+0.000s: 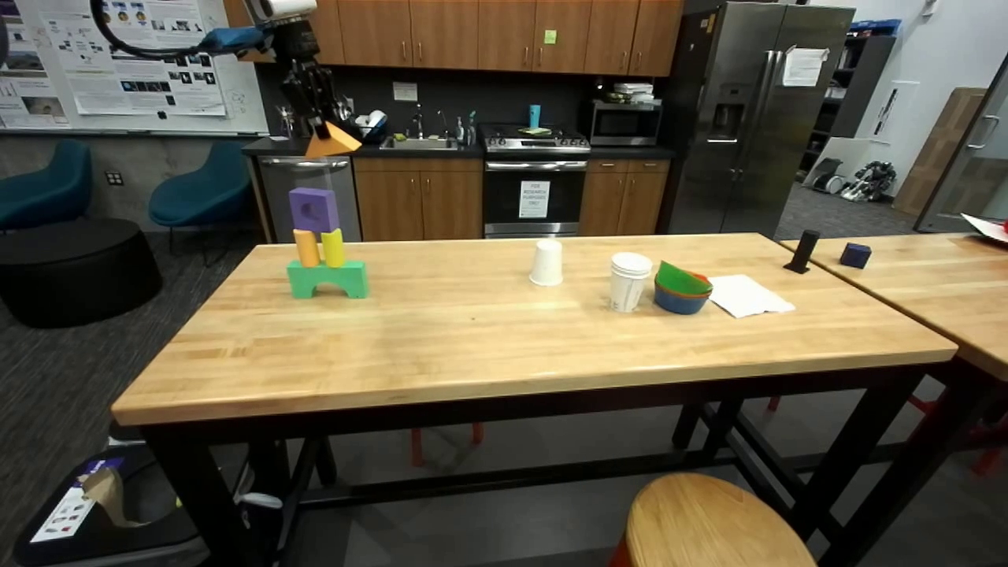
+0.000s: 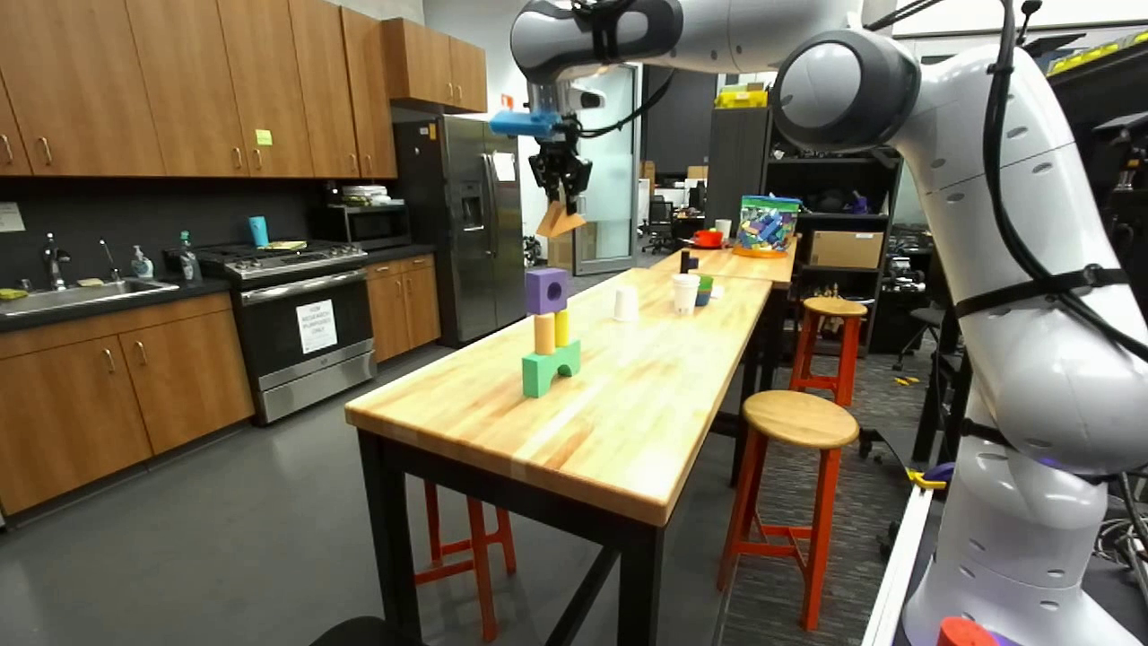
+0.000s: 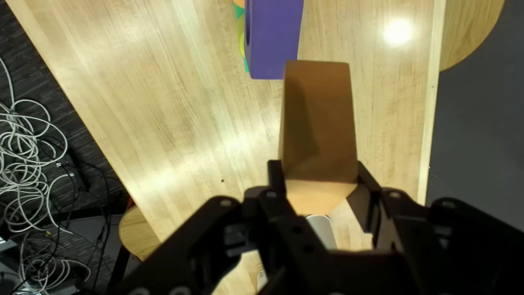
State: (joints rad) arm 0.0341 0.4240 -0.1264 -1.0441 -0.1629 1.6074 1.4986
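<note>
The end effector has a solid pinch on an orange triangular block, jaws parted just its width. That piece hangs above the purple round-holed block, clear gap between 'em.

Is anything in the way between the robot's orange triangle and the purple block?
Nothing that I can see. The gripper holds the orange triangle above the purple block, a bit to one side, and both exterior views show only air between them.
</note>
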